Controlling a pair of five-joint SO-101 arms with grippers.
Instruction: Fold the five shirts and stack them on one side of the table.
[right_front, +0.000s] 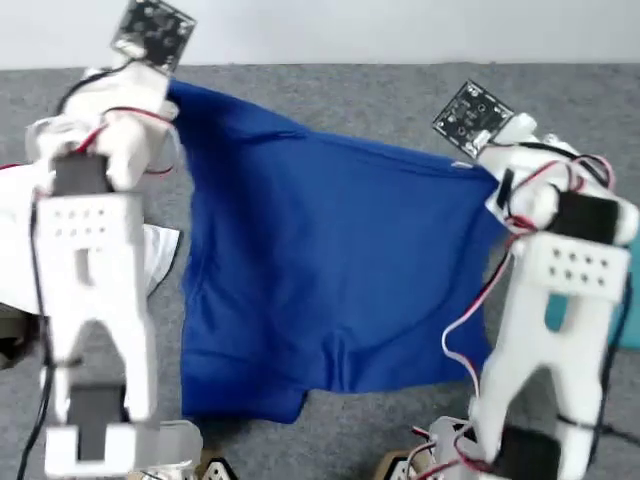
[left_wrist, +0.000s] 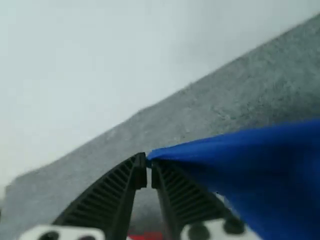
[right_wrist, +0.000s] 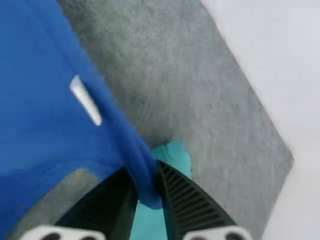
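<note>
A blue shirt (right_front: 320, 270) is stretched above the grey table between both arms, its lower part draping to the table near the front. My left gripper (left_wrist: 148, 172) is shut on the blue shirt's (left_wrist: 260, 165) corner at the far left (right_front: 175, 95). My right gripper (right_wrist: 145, 187) is shut on the blue shirt's (right_wrist: 45, 115) edge at the far right (right_front: 490, 180); a small white label (right_wrist: 86, 100) shows on the cloth. A teal shirt (right_wrist: 172, 155) lies on the table under the right gripper.
A white shirt (right_front: 150, 250) lies at the left beneath the left arm (right_front: 95, 260). Teal cloth (right_front: 625, 320) shows at the right edge beside the right arm (right_front: 555, 290). The grey table surface (right_front: 380, 100) runs to a white wall at the back.
</note>
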